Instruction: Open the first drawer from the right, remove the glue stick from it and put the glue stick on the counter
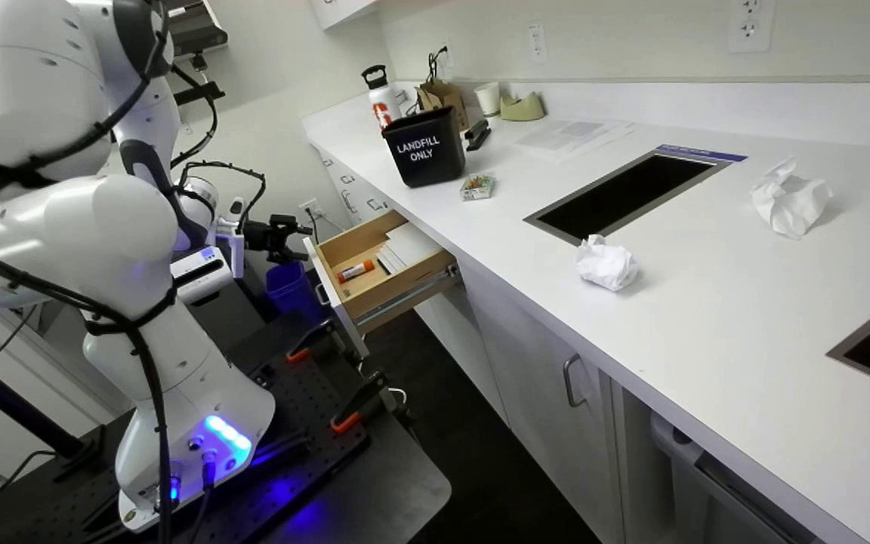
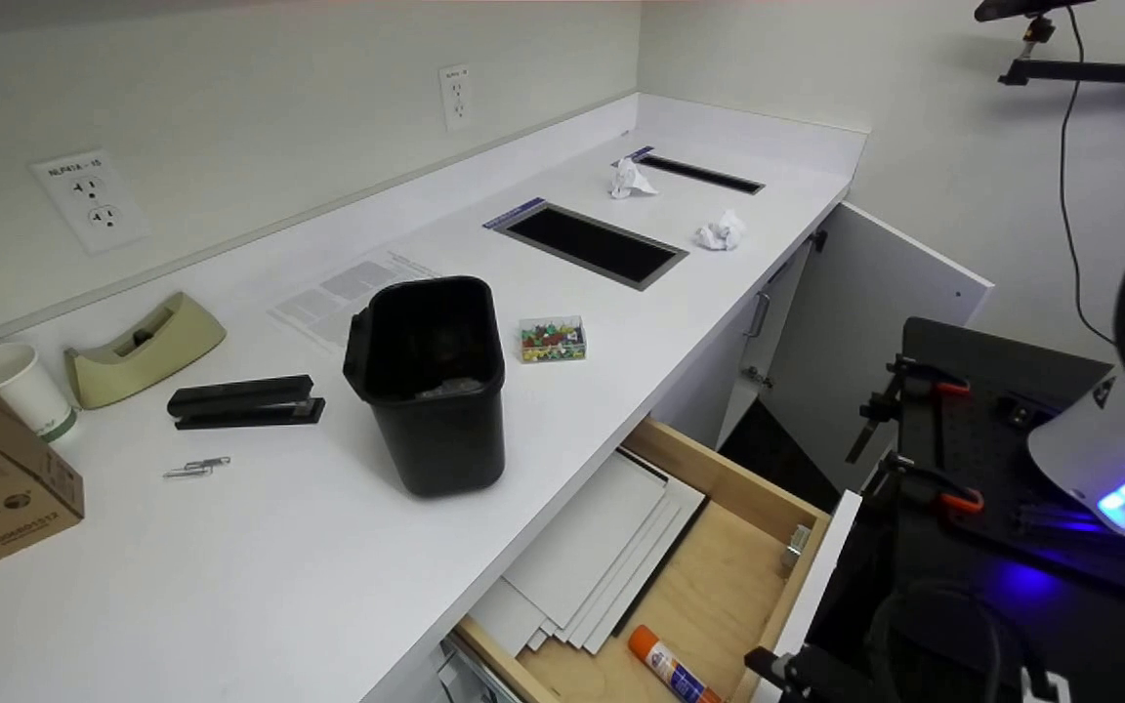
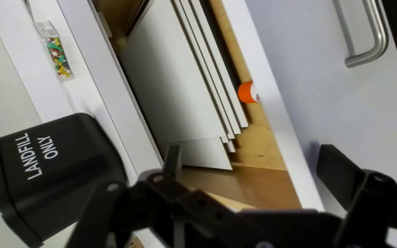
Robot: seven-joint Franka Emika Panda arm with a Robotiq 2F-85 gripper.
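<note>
The drawer (image 1: 399, 285) is pulled open below the counter (image 1: 495, 234); its wooden inside (image 2: 729, 571) and white front (image 3: 295, 82) also show. The orange and white glue stick (image 1: 356, 271) lies on the drawer floor near the front, beside a stack of white boards. It is whole but for its cut-off end in an exterior view (image 2: 668, 664). In the wrist view only its orange cap (image 3: 248, 92) and a bit of its white body show above the drawer front. My gripper (image 1: 305, 243) is open and empty outside the drawer front. In the wrist view the front's top edge runs between its fingers (image 3: 250, 151).
A black bin (image 1: 424, 147) and a box of push pins (image 2: 553, 339) stand on the counter above the drawer. Crumpled papers (image 1: 606, 263) lie near a dark cutout (image 2: 594, 242). A cabinet door (image 2: 875, 293) hangs open. A stapler (image 2: 246, 401) lies behind the bin.
</note>
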